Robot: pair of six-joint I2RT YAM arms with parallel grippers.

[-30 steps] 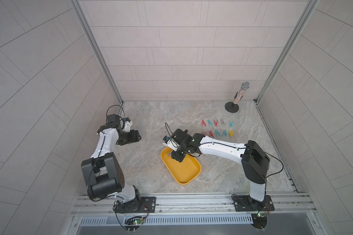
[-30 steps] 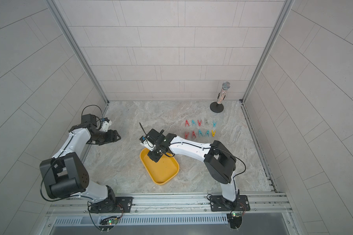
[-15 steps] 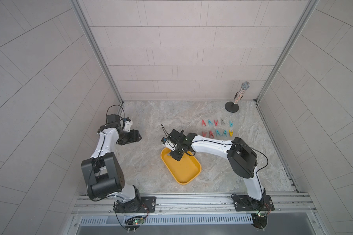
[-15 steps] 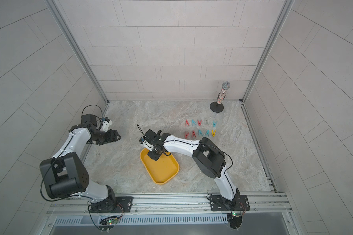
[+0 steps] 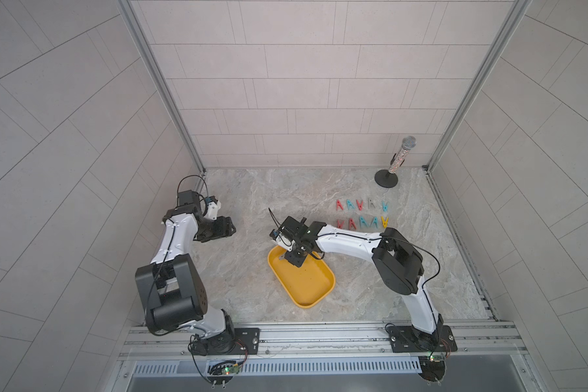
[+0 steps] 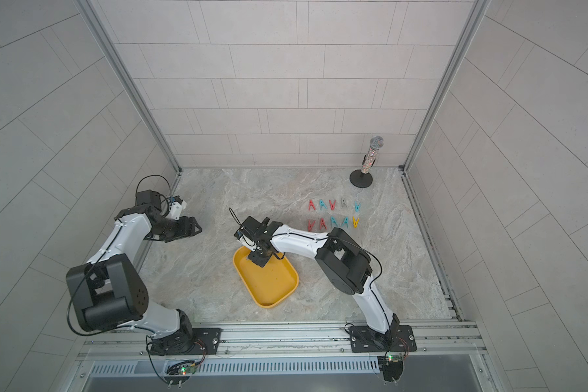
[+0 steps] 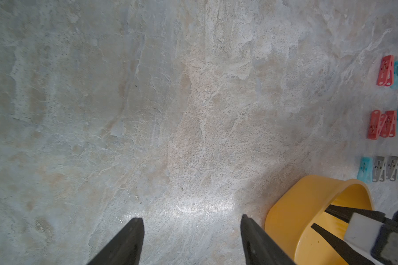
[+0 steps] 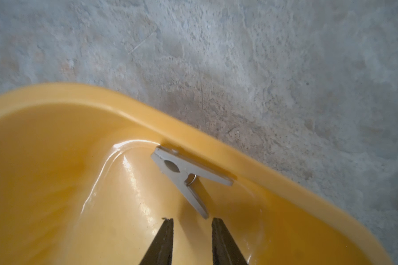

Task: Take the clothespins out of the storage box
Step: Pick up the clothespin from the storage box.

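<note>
Grey clothespin [image 8: 182, 172] — A-shaped, wire spring — hugs yellow storage box [image 8: 216, 146] wall.

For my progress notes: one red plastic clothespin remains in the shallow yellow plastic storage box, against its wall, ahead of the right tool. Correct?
Wrong colour: the right wrist view shows a pale grey plastic clothespin against the wall of the yellow storage box, ahead of the right tool.

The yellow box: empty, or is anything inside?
Not empty. One grey clothespin lies inside the storage box, against its wall, ahead of the right hand.
</note>
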